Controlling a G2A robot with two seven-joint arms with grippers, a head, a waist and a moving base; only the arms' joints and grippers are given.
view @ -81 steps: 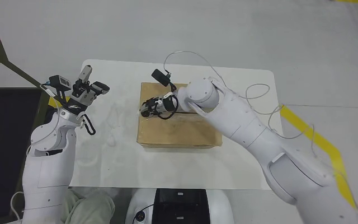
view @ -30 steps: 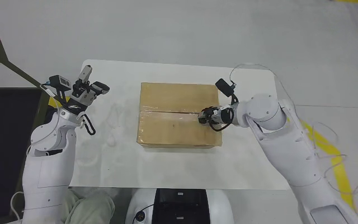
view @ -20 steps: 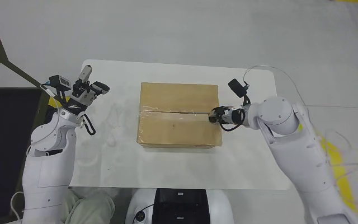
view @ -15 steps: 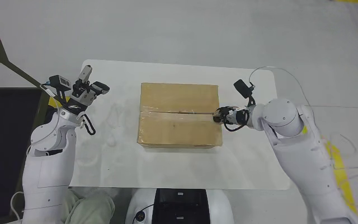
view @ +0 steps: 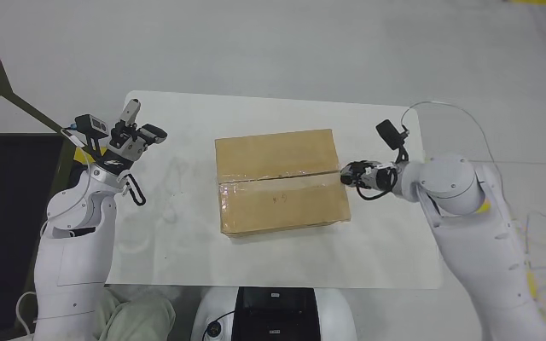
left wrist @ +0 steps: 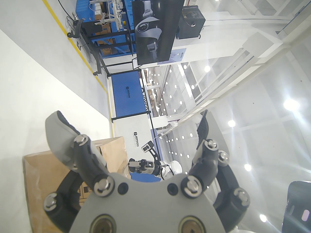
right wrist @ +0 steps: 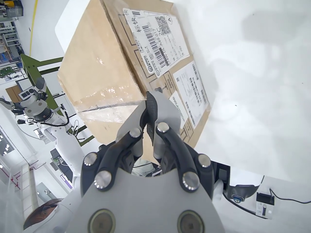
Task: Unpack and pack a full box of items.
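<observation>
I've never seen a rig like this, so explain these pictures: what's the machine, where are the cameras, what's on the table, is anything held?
This is a two-armed robot at a white table. The top view looks down from a camera above its arms; the other two come from cameras on the wrists, each showing its own gripper up close. One closed cardboard box, taped along its top seam, lies on the table. The right gripper is shut, its tips at the box's end beside the tape seam; I can make out nothing held between them. The left gripper is open and empty, held up away from the box.
</observation>
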